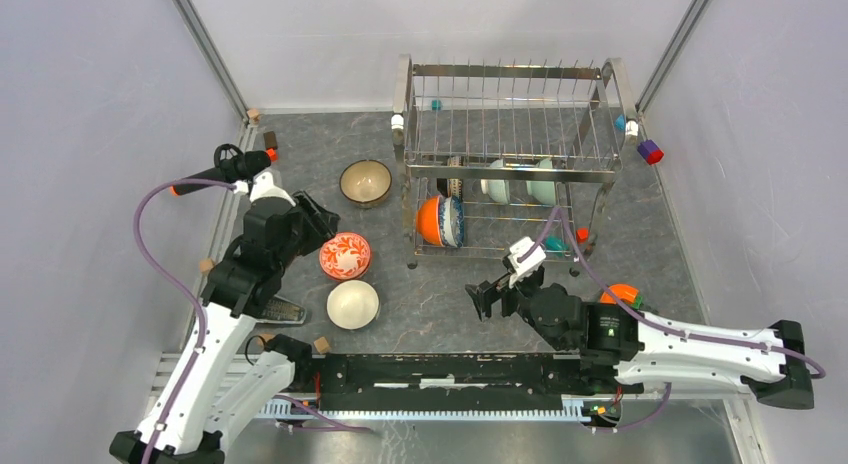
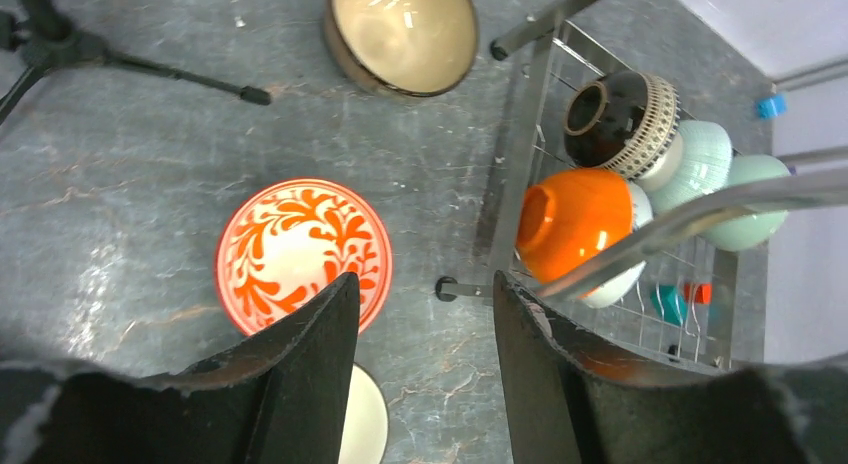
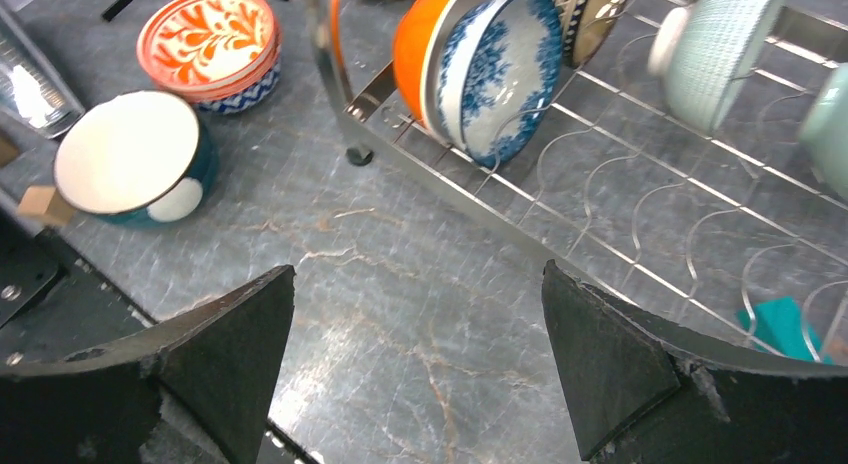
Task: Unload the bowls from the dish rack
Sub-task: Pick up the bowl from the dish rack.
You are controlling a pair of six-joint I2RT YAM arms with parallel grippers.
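Left end effector [image 2: 422,284]: my fingers stand partly apart with nothing between them. They hang well above the bench [image 1: 450,314].
Red-patterned bowl [image 2: 303,246]: upright on the bench, directly under my left fingertips. Its near rim is well below the left finger, and they do not touch.
White bowl [image 1: 352,304]: on the bench, just nearer to my base than the red one and apart from it.
Tan bowl [image 1: 365,182]: the dark-rimmed one sits on the bench farther out, near the rack's left legs.
Dish rack [image 1: 510,94]: at the far middle of the bench. Its upper tier is bare wire, and its lower tier has bowls left in it.
Orange bowl [image 1: 428,221]: on edge at the left end of the lower tier.
Blue-and-white bowl [image 3: 495,74]: nested against the orange one on its right, mouth facing my right arm and held between tines [image 3: 600,184].
Dark bowl [image 2: 620,109] and pale green bowls [image 2: 700,164]: farther back in the same tier, also on edge.
Right end effector [image 3: 418,274]: fingers at their widest and empty. It is above bare bench in front of the rack, with the blue-and-white bowl ahead and to the left, well apart.
Step in hand: three bowls are out and I judge the task about half done. My left side is finished with the red bowl, and my right is lined up for the next pick.
Next move: carry my right fingers forward and left, straddle the blue-and-white rim, close, then lift it clear of the tines without hitting the upper tier.
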